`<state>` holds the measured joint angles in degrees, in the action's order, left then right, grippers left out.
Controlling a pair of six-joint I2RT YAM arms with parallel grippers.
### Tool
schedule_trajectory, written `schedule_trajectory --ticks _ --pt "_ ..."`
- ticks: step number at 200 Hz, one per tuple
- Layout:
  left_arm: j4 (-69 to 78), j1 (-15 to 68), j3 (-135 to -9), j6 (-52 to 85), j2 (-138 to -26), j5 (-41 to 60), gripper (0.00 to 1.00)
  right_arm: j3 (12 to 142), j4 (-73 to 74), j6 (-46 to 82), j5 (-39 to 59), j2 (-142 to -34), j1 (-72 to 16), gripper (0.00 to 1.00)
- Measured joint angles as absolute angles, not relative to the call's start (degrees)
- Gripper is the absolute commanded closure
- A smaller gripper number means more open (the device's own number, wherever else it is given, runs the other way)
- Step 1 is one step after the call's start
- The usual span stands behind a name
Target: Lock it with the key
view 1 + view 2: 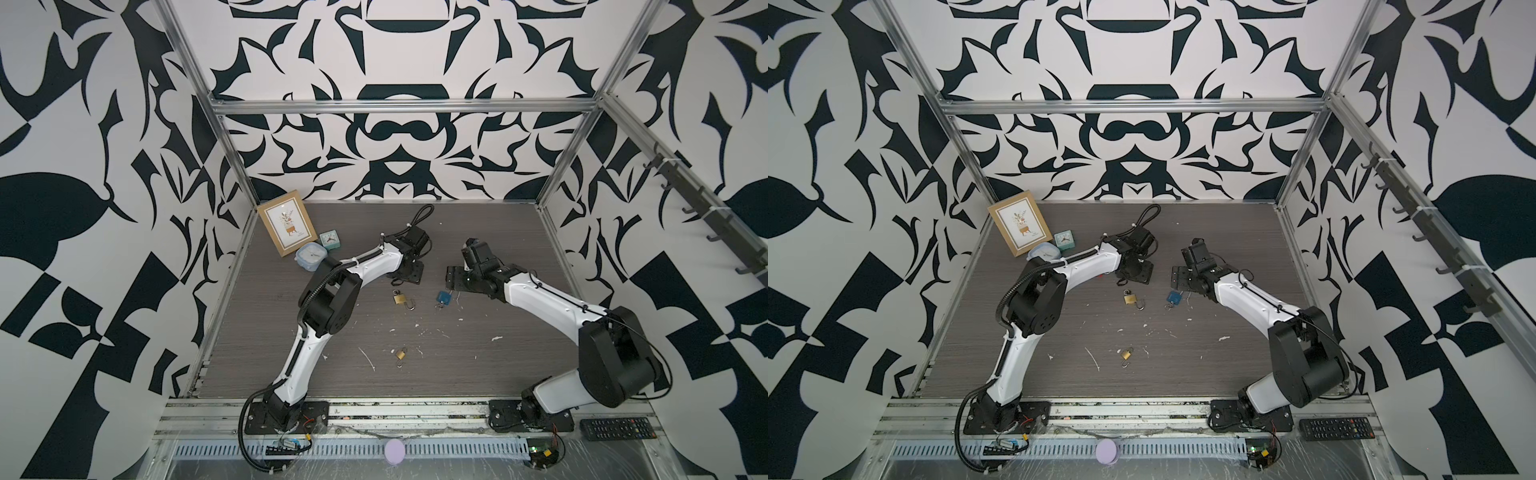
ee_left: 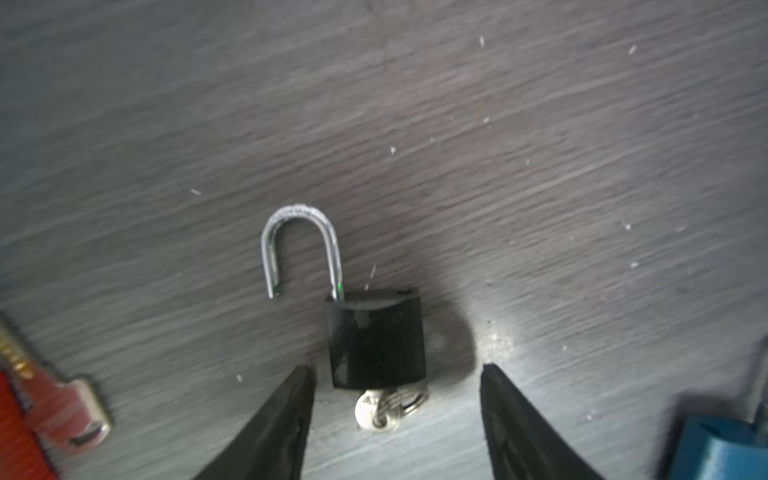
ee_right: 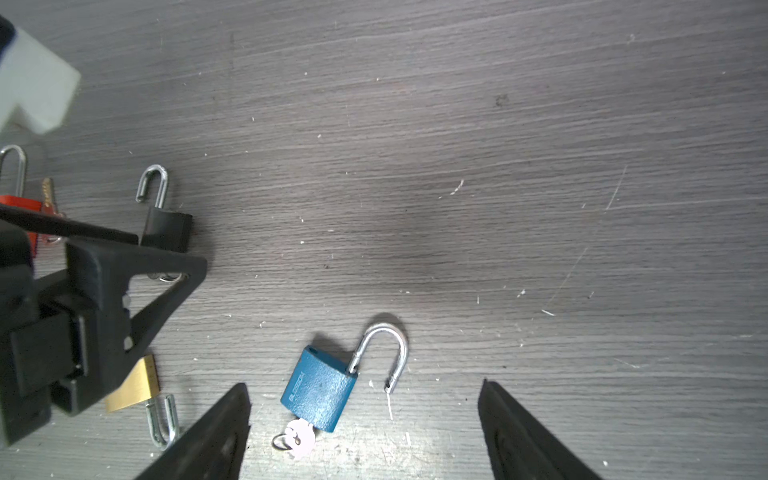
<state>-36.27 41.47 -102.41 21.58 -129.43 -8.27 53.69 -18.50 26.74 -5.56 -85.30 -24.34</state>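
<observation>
**Counter and enclosure.** The counter (image 1: 478, 365) is a dark grey wood-grain board, flecked with white chips and fine scratches. It sits in an aluminium frame (image 1: 399, 106). The walls (image 1: 83, 249) on three sides carry a bold black-and-white pattern, and one side wall bears a hook rail (image 1: 706, 220).

**Tools.** The left tool (image 2: 397, 374) is spread, with neither finger touching anything. The black padlock (image 2: 376, 340) lies flat between its fingers, shackle (image 2: 299, 245) swung open and a silver key (image 2: 374, 409) seated in the base. The right tool (image 3: 363, 384) is likewise spread wide. The blue padlock (image 3: 318, 388) lies on the counter, well below its fingers, also unlatched, with a pale key (image 3: 299, 438) in its keyhole.

**Other objects.**
- A brass padlock (image 1: 400, 298) lies just beside the left tool, on the side towards the arm bases. A second brass padlock (image 1: 401, 353) lies farther that way.
- A red padlock (image 3: 16, 203) lies beyond the left tool, away from the right tool.
- A picture frame (image 1: 286, 227), a small clock (image 1: 330, 239) and a lidded tub (image 1: 311, 255) stand well apart from the left tool, on that same far side.
- A remote control (image 1: 617, 428) rests on the front rail, by the right arm's base.

**Writing.** Raised lettering runs along one edge of the blue padlock and looks like "BLOSSOM", though it is too small to be sure. No other text is legible.
</observation>
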Motion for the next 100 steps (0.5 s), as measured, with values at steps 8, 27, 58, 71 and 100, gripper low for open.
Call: schedule_trajectory --ticks 8,27,58,71,100 --pt "-36.2 41.5 -102.8 21.6 -129.7 -8.4 0.40 53.7 -18.5 26.7 -5.5 -85.4 -24.3 0.12" --pt "-36.3 41.4 -103.0 21.5 -130.1 -8.8 0.43 53.7 -18.3 26.7 -5.4 -85.6 -24.1 0.12" --pt "-36.3 41.4 -103.1 21.2 -130.3 -9.9 0.47 53.7 -18.1 26.6 -5.3 -85.9 -24.0 0.12" --pt "-36.3 41.4 -103.5 21.1 -130.6 -10.8 0.47 53.7 -18.1 26.6 -5.2 -86.0 -24.0 0.12" --pt "-36.6 41.4 -104.2 20.3 -131.3 -12.8 0.49 53.7 -18.1 26.6 -5.1 -86.0 -23.9 0.12"
